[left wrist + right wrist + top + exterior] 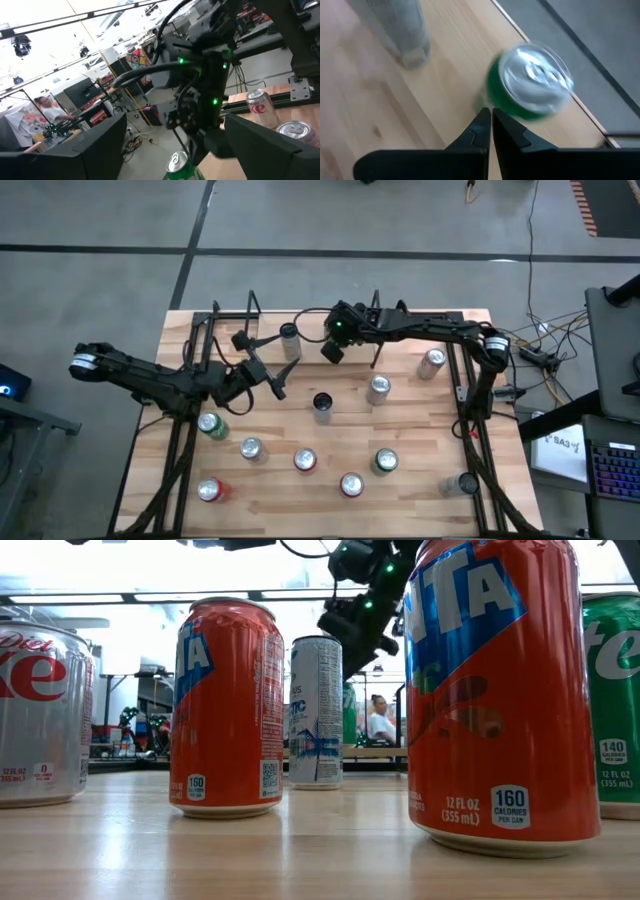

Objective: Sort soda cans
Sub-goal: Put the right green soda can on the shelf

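Cans (305, 460) stand upright across the table (420, 490).

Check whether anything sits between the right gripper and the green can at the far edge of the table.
Nothing visible does. The right gripper, fingers together, hangs right beside the green can, only bare table between them. The silver can stands apart, off to one side. The left gripper waits open, farther off.
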